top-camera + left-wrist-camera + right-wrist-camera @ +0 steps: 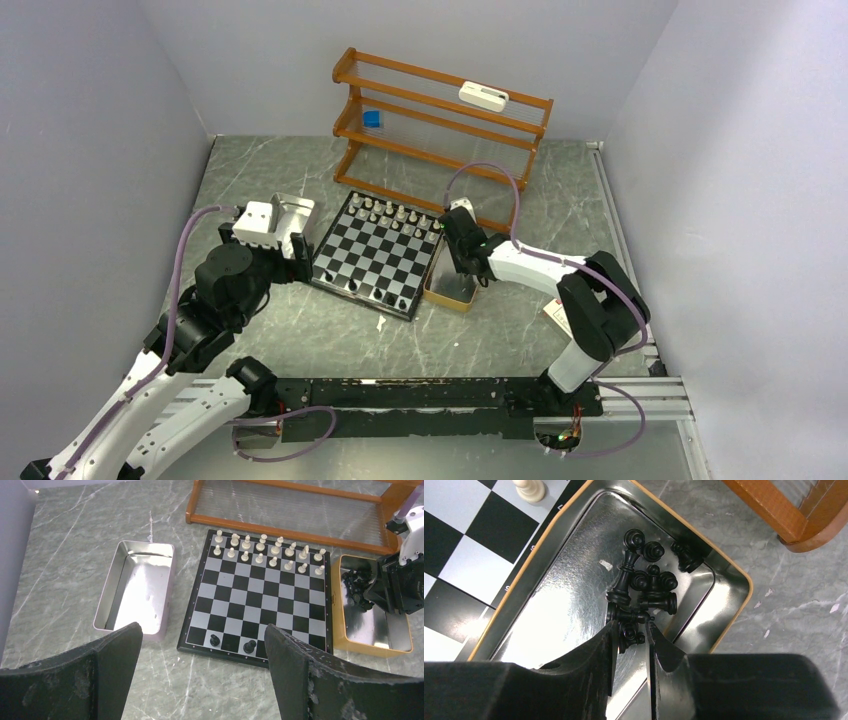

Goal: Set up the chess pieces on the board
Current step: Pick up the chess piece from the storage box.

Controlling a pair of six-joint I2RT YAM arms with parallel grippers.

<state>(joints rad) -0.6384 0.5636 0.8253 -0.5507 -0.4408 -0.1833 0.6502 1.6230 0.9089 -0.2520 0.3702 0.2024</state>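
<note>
The board [260, 597] lies mid-table and also shows in the top view [375, 255]. White chess pieces [267, 552] fill its two far rows. A few black pieces [215, 640] [249, 646] stand on its near row. More black pieces [649, 580] lie heaped in a tan tin [564, 605] to the right of the board. My right gripper [631, 627] is down in that tin, its fingers partly open around one black piece [630, 632] at the near edge of the heap. My left gripper [202, 680] is wide open and empty, above the table near the board's near-left corner.
An empty silver tin [135, 587] sits left of the board. A wooden rack [440, 120] stands behind the board, with a blue item [372, 118] and a white item [483, 96] on its shelves. Grey walls enclose the table on three sides.
</note>
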